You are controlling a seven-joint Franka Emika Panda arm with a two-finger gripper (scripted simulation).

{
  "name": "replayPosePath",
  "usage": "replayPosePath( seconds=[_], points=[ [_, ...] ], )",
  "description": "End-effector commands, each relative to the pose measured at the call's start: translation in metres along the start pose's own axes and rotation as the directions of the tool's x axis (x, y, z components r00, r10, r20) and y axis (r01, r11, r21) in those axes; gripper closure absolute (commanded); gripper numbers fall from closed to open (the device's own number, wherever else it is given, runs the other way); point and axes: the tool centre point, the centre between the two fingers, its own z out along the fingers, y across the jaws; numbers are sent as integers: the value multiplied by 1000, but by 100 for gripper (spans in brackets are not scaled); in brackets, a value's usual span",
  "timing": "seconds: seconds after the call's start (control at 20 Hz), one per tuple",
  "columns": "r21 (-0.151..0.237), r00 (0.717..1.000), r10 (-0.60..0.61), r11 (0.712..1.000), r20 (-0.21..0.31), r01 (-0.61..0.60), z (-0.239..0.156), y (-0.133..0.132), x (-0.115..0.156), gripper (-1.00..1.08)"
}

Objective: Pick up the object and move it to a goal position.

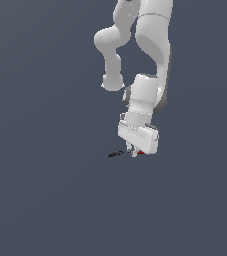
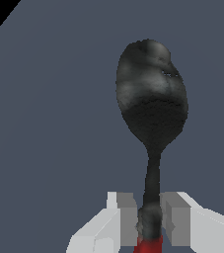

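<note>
The object is a small spoon with a round black head, a thin black stem and a red handle. In the exterior view it lies low by the grey floor, its head pointing to that view's left. My gripper is down over its handle end, where a bit of red shows under the hand. In the wrist view my gripper has both grey fingers pressed close on either side of the stem just above the red handle. Most of the handle is hidden by the hand.
A plain grey floor lies all around. The white arm rises above the gripper. No goal marker shows.
</note>
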Motion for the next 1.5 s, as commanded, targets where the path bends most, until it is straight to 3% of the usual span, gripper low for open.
replayPosePath(
  seconds=[0.0, 0.65, 1.05, 1.45],
  points=[
    [35, 999, 10, 999, -33, -9, -7, -16, 1, 108],
    [229, 975, 87, 973, -206, -38, -53, -100, 0, 108],
    [354, 939, 155, 935, -309, -38, -92, -150, -3, 108],
    [453, 894, 223, 891, -389, -25, -127, -188, -8, 108]
  ],
)
